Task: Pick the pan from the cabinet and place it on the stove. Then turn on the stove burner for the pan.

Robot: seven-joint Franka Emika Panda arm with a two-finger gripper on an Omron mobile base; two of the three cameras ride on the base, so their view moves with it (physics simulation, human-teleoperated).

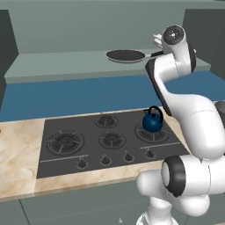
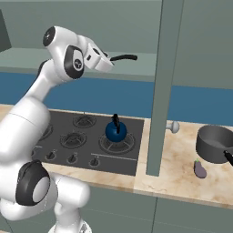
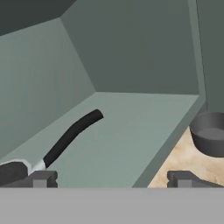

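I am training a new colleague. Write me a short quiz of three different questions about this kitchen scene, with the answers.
1. True or false: the pan already lies on the stove.
2. What stands on the right-hand burner? A) blue kettle B) grey pot C) eggplant
3. Fill in: the end effector is ____, near the pan handle.

Key: 1 false, it is on the cabinet shelf; 2 A; 3 open.

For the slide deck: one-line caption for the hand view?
Open gripper inside the cabinet, pan handle at left, not yet grasped.
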